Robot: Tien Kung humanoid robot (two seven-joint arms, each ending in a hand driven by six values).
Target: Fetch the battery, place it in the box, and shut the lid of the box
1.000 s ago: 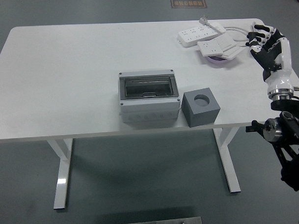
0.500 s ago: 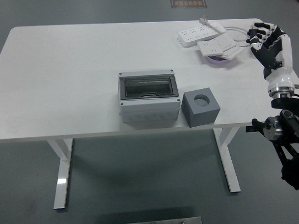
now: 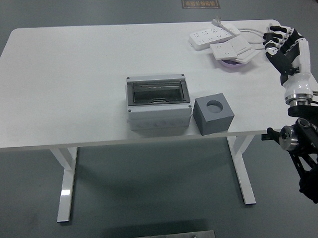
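Observation:
A grey plastic box [image 3: 158, 102] stands near the table's front edge at the centre. Its framed top shows a dark inside, and I cannot tell whether the lid is open. A grey cube block [image 3: 213, 114] with a round hole in its top sits just right of the box. I cannot make out a battery. My right hand [image 3: 279, 36] is raised at the table's far right edge, beside the power strips, fingers spread and empty. It is well apart from the box and the block. The left arm is out of view.
Two white power strips [image 3: 213, 34] with cables lie at the back right, over a purple object [image 3: 233, 64]. The white table [image 3: 68, 75] has its near edge just in front of the box and block.
My right hand has stayed in place, near the power strips. Nothing on the table has moved.

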